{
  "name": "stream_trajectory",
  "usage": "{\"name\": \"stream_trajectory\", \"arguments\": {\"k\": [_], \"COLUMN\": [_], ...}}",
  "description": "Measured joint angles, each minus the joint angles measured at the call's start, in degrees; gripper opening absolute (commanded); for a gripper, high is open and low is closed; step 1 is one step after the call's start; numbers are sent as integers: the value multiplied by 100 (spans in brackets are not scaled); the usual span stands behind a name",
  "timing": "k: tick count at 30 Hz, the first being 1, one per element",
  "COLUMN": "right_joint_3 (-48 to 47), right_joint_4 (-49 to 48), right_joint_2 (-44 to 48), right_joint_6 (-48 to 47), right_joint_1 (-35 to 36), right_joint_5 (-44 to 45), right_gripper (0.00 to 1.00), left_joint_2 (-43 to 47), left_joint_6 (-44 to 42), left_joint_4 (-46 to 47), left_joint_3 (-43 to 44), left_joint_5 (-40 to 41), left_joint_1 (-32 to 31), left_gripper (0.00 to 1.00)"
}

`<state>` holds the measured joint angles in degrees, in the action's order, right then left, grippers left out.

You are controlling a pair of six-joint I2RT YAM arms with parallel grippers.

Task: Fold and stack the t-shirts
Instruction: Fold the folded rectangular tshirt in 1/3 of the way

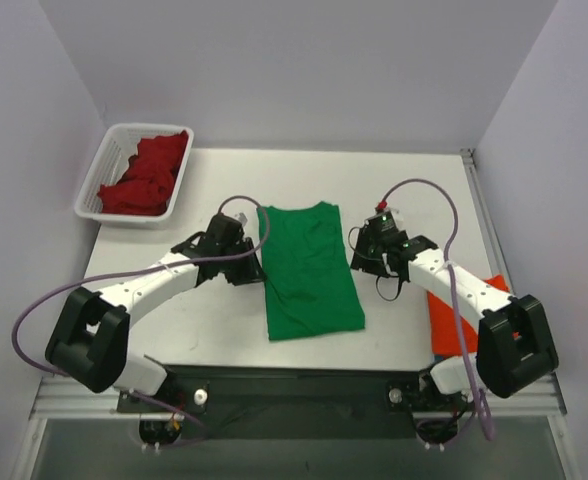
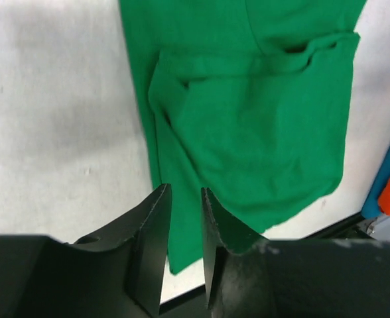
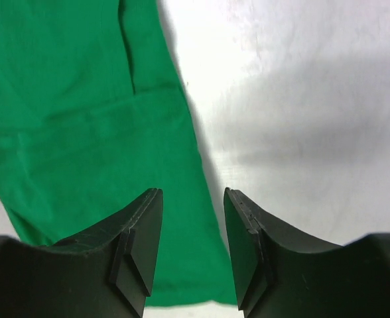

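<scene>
White tabletop (image 1: 214, 320) with pale walls on three sides makes up the cell; nearest, at the right of the near edge, a folded orange shirt (image 1: 454, 320) lies partly under the right arm (image 1: 464, 290), and the left wrist view shows a blue layer (image 2: 387, 172) against it, probably a folded blue shirt in the same stack; I judge this corner is where finished pieces go.

Mid-table lies the green shirt (image 1: 309, 275), a long narrow panel, hem toward the arms and collar away, sleeves turned in over the body; that shape suggests the lengthwise folds are done and the crosswise fold remains.

Left gripper (image 2: 185, 192) hovers at the shirt's left border, jaws a little apart with nothing between them; right gripper (image 3: 194, 193) hangs over the right border, jaws wider, also empty; each sits at its own side, level with the middle of the panel's long edges, away from the corners.

Bare table flanks the panel on both sides and runs past the collar toward the back wall, so there is room to carry the hem forward; the orange stack is near on the right, which narrows any sideways slide.

Farthest, at the left corner, the white basket (image 1: 94, 170) holds crumpled dark red shirts (image 1: 149, 170), not yet folded.
</scene>
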<state>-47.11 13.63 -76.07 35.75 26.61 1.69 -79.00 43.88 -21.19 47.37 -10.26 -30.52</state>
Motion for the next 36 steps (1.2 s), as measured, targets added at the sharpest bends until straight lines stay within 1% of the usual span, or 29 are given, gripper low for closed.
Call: {"name": "stream_trajectory", "arguments": {"k": [3, 5, 6, 12, 17, 20, 22, 25, 26, 27, 28, 29, 30, 32, 33, 36], "right_joint_3": [-356, -511, -590, -984, -1196, -1307, -1355, -1399, -1410, -1427, -1443, -1456, -1464, -1475, -1480, -1484], "right_joint_4": [-221, -315, -319, -411, -455, -468, -474, -468, -461, -461, -452, -442, -431, -398, -369, -269], "right_joint_2": [-713, -1062, -1207, -1832, -2210, -2435, -2540, -2603, -2603, -2603, -2603, -2603, -2599, -2579, -2557, -2409], "right_joint_6": [-223, -319, -352, -463, -503, -527, -544, -570, -568, -570, -573, -568, -570, -577, -577, -590], "right_joint_1": [-225, -282, -289, -289, -284, -260, -254, -234, -223, -221, -219, -219, -219, -219, -219, -219], "right_joint_5": [-251, -361, -420, -621, -660, -664, -667, -662, -656, -647, -636, -621, -599, -553, -533, -448], "right_gripper": [41, 41, 41, 42, 42, 41, 37, 18, 10, 8, 6, 1, 0, 0, 0, 0], "left_joint_2": [-732, -1054, -1176, -1665, -1888, -2020, -2096, -2168, -2188, -2212, -2238, -2256, -2262, -2264, -2264, -2264], "left_joint_6": [-229, -328, -374, -527, -555, -557, -557, -560, -557, -560, -560, -575, -581, -597, -605, -623], "left_joint_4": [79, 107, 103, 87, 92, 90, 87, 81, 83, 76, 79, 63, 66, 59, 46, -9], "left_joint_3": [540, 752, 826, 1143, 1274, 1364, 1419, 1484, 1510, 1550, 1593, 1637, 1672, 1722, 1746, 1803], "left_joint_5": [22, 50, 68, 151, 168, 177, 192, 205, 208, 208, 208, 210, 212, 210, 210, 212], "left_joint_1": [50, 74, 94, 155, 168, 173, 177, 177, 177, 177, 177, 177, 177, 177, 177, 177], "left_gripper": [39, 41, 43, 50, 50, 44, 41, 30, 25, 19, 15, 12, 8, 2, 0, 0]}}
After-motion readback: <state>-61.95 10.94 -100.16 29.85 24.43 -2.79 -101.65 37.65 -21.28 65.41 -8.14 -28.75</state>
